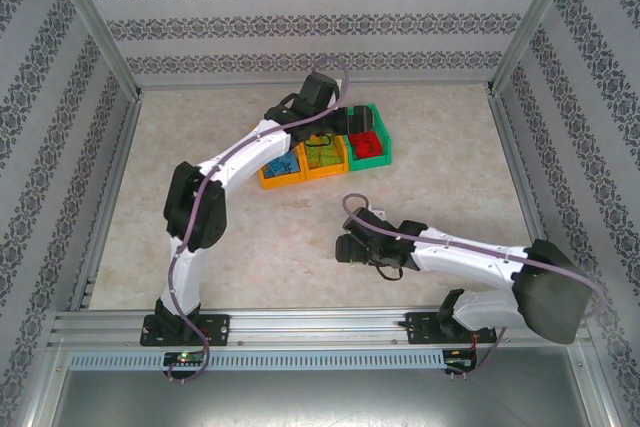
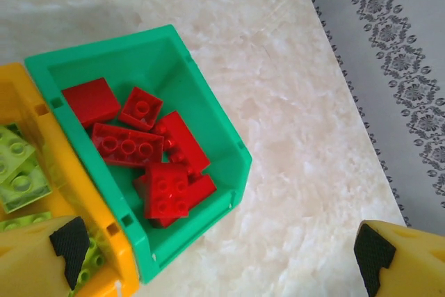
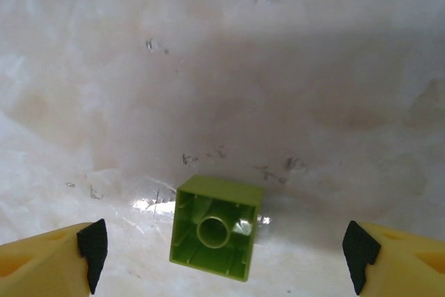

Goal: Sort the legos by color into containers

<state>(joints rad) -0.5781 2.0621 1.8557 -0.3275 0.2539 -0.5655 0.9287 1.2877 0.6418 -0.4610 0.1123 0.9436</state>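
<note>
Three containers stand in a row: an orange bin [image 1: 280, 171], a second orange bin [image 1: 325, 156] and a green bin [image 1: 375, 146]. The green bin [image 2: 208, 113] holds several red legos [image 2: 149, 151]. The orange bin [image 2: 42, 165] beside it holds lime green legos [image 2: 17, 172]. My left gripper [image 2: 221, 259] hangs open over the green bin's far left part, with nothing in it. A lime green lego [image 3: 215, 236] lies upside down on the table. My right gripper [image 3: 227, 252] is open around it, both pads well clear of its sides.
The marble-look table top [image 1: 200, 137] lies bare round the bins. Patterned walls and metal frame posts [image 1: 100, 32] close in the table on three sides. The right arm [image 1: 470, 262] lies low across the near right part of the table.
</note>
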